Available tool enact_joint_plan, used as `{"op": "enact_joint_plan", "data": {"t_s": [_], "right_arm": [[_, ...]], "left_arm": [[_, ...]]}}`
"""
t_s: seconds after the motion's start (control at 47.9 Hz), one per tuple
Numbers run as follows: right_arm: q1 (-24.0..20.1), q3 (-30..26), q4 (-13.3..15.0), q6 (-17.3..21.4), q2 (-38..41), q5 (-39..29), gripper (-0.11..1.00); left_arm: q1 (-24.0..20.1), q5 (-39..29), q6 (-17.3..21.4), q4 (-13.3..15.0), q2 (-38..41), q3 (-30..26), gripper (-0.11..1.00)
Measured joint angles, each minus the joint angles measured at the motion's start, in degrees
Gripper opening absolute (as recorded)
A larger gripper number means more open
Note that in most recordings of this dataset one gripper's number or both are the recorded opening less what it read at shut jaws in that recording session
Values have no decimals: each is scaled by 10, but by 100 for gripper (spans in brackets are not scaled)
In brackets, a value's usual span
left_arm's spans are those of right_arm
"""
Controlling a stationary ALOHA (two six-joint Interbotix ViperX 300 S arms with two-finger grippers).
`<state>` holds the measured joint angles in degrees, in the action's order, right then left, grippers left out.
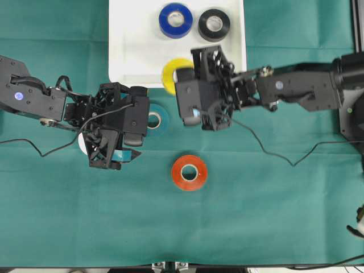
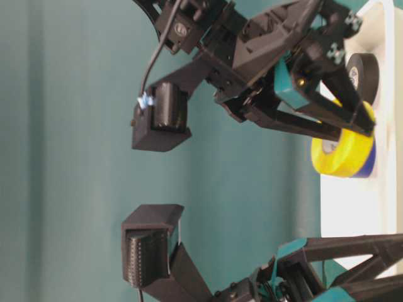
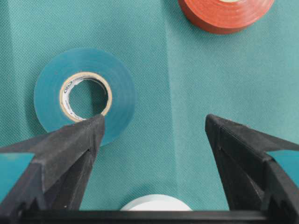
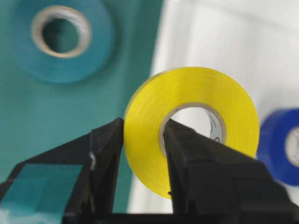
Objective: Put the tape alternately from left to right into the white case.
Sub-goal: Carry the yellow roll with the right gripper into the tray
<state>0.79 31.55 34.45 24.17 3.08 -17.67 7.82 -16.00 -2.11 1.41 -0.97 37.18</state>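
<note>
The yellow tape [image 4: 187, 126] hangs upright with my right gripper [image 4: 142, 128] shut on its wall, one finger through the core. In the overhead view the yellow roll [image 1: 172, 73] sits over the front edge of the white case [image 1: 131, 51]. Blue tape [image 1: 175, 20] and black tape [image 1: 214, 24] lie flat in the case. My left gripper [image 3: 154, 123] is open above the cloth with nothing between its fingers. The teal tape [image 3: 84, 95] lies by its left fingertip, the white tape [image 3: 156, 203] is to the left, under the left arm, and the red-orange tape [image 1: 189, 172] lies alone to the right.
A green cloth [image 1: 273, 205] covers the table. Both arms meet near the middle, just below the case. A black cable [image 1: 273, 152] trails across the cloth on the right, and another [image 1: 34, 145] on the left.
</note>
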Motion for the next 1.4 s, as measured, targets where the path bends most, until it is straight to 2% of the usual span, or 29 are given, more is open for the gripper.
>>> {"op": "enact_joint_plan", "data": {"t_s": [1.023,1.399], "right_arm": [[90,0,1,1,47,72,29],[91,0,1,1,51,78,29]], "left_arm": [[3,1,0,0,0,2,81],[3,1,0,0,0,2,81]]}}
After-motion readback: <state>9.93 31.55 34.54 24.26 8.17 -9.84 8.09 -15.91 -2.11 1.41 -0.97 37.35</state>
